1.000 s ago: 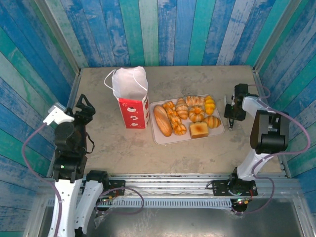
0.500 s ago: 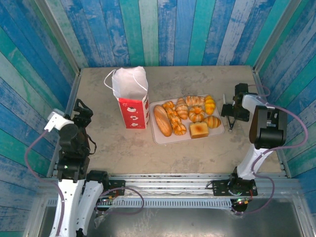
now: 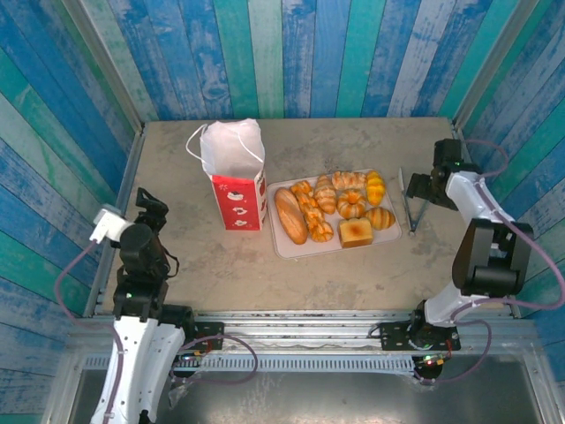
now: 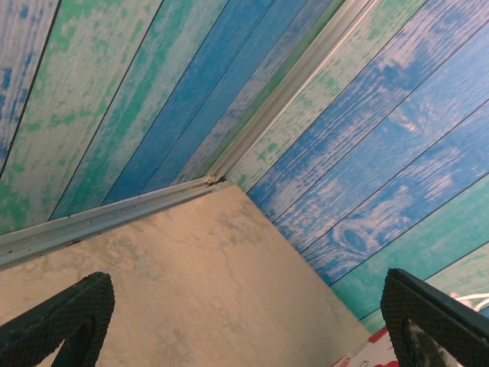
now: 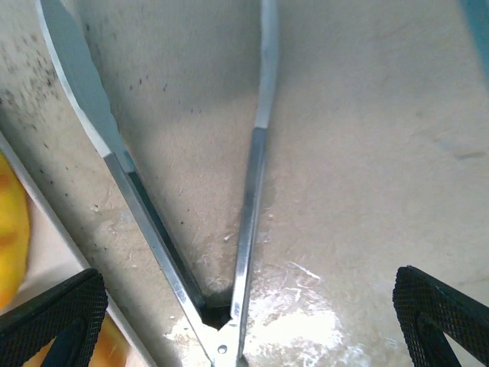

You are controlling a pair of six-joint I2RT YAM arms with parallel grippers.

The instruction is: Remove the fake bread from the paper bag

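Bread (image 3: pixel 340 208) is all sitting on the pale tray (image 3: pixel 284 246) in the middle of the table (image 3: pixel 353 141): a loaf, braided sticks, buns and a square of toast, packed side by side. The red paper bag (image 3: pixel 237 199) stands upright just beside the tray's left edge, white handles up top. Can't tell if anything's in it.

Metal tongs (image 3: pixel 409 205) lie flat on the table between the tray's right edge and the table's right edge, arms splayed in a V. The right gripper (image 5: pixel 244 321) hangs over the tongs with its jaws spread wide on either side, not pinching them. The left gripper (image 4: pixel 244 321) is over by the table's left edge, facing the far left corner. Its jaws are spread wide too, with nothing between them.
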